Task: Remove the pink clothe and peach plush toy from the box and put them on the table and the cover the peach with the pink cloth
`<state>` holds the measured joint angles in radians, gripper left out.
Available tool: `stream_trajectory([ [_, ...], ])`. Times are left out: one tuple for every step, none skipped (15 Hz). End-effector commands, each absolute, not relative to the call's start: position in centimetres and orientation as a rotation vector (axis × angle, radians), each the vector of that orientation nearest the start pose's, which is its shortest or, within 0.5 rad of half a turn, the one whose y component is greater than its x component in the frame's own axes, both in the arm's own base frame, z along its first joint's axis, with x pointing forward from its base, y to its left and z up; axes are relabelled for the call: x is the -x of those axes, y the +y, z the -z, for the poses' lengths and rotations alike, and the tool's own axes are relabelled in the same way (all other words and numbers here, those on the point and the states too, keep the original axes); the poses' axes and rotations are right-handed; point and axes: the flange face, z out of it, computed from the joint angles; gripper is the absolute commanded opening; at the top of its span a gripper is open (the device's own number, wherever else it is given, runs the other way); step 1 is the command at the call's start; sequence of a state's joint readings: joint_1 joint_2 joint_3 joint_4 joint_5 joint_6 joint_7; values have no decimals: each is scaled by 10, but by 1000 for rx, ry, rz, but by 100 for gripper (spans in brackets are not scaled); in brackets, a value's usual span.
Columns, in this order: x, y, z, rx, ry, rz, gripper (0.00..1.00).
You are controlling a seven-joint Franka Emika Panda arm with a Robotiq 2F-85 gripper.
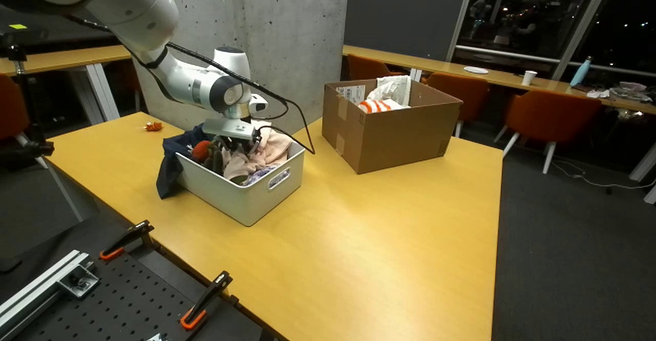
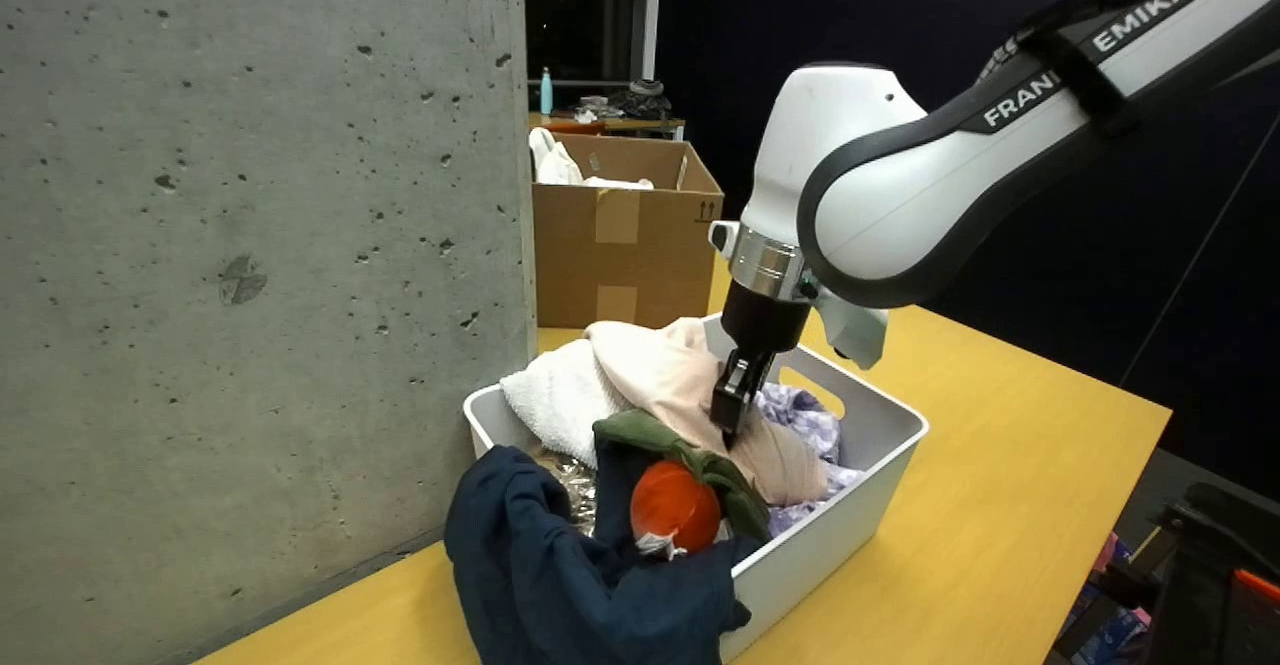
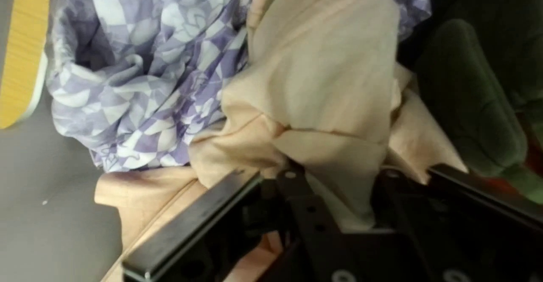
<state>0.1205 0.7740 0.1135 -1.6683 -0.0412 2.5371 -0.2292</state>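
1. There was the pincer (image 3: pixel 341 180), nose-down in the white box (image 1: pixel 220 195), jaws apart astride a fold of pink cloth (image 3: pixel 322 74), no firm pinch showing!
2. Trouble loomed: a shallow bite threatened to lose that fold, a deep one to drag up the purple checked cloth (image 3: pixel 140 104) bunched alongside.
3. The orange-red toy (image 2: pixel 675 503), likely the peach, sat in there too, against the green piece (image 2: pixel 650 433); a hard pull risked rolling it into the navy cloth (image 2: pixel 570 585) spilling over the side.
4. A white towel (image 2: pixel 565 400) shared that box; across the tabletop (image 1: pixel 379 238) the cardboard box (image 1: pixel 405 138) held an orange-striped cloth (image 1: pixel 376 106) and plain white fabric (image 1: pixel 392 92).
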Motion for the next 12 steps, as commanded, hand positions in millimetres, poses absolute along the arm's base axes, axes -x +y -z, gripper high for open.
stream_trajectory([
  [-656, 140, -212, 3032, -638, 212, 0],
  [-649, 132, -232, 3045, -610, 241, 0],
  [-646, 126, -245, 3054, -585, 264, 0],
  [-642, 116, -263, 3063, -554, 290, 2],
  [-640, 105, -277, 3070, -524, 313, 2],
  [-636, 92, -293, 3077, -486, 332, 2],
  [-636, 77, -306, 3081, -454, 356, 2],
  [-632, 62, -320, 3084, -414, 374, 2],
  [-630, 46, -331, 3086, -378, 394, 2],
  [-626, 29, -342, 3092, -337, 410, 2],
  [-625, 14, -348, 3095, -303, 428, 2],
  [-622, -1, -355, 3099, -263, 440, 2],
])
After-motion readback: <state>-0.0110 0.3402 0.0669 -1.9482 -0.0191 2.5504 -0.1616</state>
